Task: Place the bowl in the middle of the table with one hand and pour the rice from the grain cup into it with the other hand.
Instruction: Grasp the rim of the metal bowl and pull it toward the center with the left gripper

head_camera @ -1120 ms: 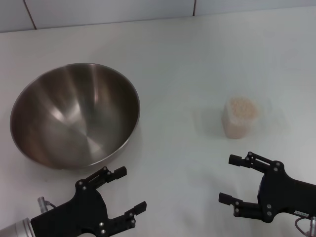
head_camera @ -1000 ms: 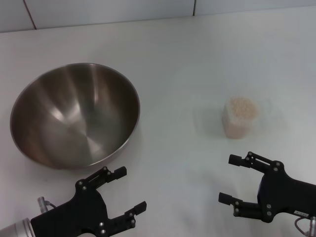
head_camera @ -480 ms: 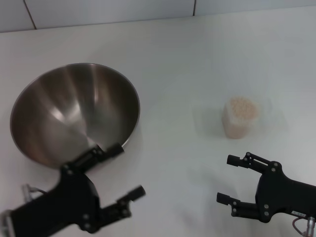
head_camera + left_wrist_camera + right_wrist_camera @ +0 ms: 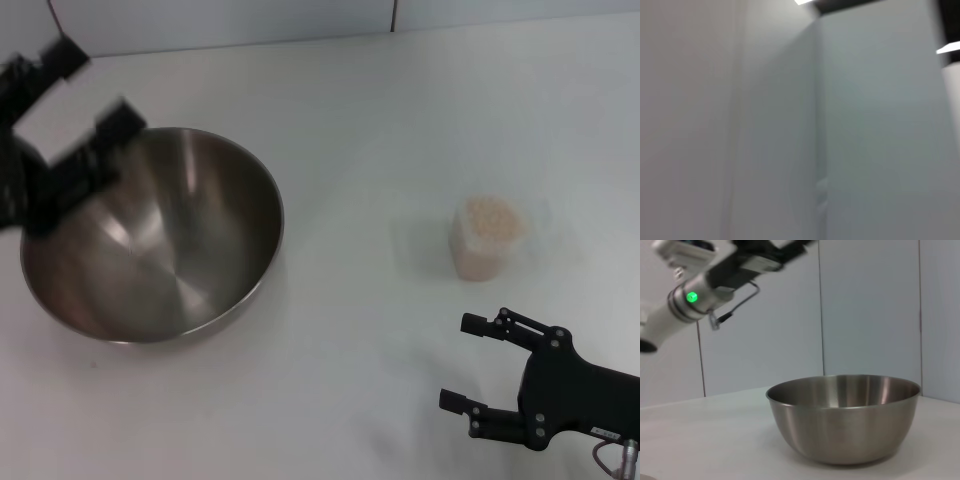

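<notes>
The steel bowl [image 4: 150,235] stands empty on the left of the white table [image 4: 380,120]. My left gripper [image 4: 88,88] is open, blurred, and raised over the bowl's far left rim without touching it. The clear grain cup [image 4: 486,240], full of rice [image 4: 489,214], stands upright on the right of the table. My right gripper [image 4: 458,362] is open and empty, low near the front edge, a short way in front of the cup. The right wrist view shows the bowl [image 4: 845,415] side-on, with the left arm [image 4: 700,285] high above the table. The left wrist view shows pale wall panels, with bright lights and dark gaps at the top.
A grey panelled wall [image 4: 230,20] runs along the table's far edge. Bare tabletop lies between the bowl and the cup.
My left gripper has swung from the front edge, up past the bowl's near rim, to high over its far left side. The right gripper, bowl and cup have barely moved.
</notes>
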{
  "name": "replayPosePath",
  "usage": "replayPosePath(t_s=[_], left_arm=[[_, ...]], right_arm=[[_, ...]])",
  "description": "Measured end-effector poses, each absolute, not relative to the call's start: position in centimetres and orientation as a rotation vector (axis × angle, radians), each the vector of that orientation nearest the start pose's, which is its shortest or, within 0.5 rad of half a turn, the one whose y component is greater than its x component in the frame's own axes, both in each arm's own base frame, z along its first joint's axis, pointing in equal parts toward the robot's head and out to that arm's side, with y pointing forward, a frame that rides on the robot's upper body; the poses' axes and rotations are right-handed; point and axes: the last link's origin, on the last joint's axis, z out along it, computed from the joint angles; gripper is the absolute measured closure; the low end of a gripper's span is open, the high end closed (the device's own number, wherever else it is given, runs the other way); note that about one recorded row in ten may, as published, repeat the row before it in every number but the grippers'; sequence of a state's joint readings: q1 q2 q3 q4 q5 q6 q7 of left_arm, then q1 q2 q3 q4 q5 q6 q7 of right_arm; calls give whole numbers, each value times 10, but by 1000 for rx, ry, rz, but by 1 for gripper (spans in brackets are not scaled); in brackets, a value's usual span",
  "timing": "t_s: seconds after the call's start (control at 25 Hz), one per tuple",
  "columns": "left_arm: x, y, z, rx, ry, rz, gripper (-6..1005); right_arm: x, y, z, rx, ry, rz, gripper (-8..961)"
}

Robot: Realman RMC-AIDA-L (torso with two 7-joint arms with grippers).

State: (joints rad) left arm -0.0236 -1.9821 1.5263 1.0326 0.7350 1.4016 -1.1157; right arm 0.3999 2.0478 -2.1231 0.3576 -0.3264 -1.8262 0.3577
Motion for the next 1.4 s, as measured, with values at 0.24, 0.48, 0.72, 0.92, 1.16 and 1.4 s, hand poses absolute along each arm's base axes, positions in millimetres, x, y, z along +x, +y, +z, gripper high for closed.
replayPosePath(t_s=[0.24,0.48,0.72,0.92,1.16,1.4], left_arm=[[-215,298,86,-2237,-590,-1132,198],[-211,327,88,-2299,-849,-674,199],[-222,342,80,-2276,-982,-388,196],[-238,350,73,-2249,-1041,-288,191],[-258,356,66,-2232,-1107,-203,192],[-269,360,55,-2259,-1174,-125,194]], right_arm=[[338,177,-36,-2532,350,846,122],[337,178,-36,-2531,344,855,122],[337,178,-36,-2532,345,853,122],[337,178,-36,-2531,345,851,122],[337,178,-36,-2530,345,850,122],[337,178,-36,-2531,343,847,121]])
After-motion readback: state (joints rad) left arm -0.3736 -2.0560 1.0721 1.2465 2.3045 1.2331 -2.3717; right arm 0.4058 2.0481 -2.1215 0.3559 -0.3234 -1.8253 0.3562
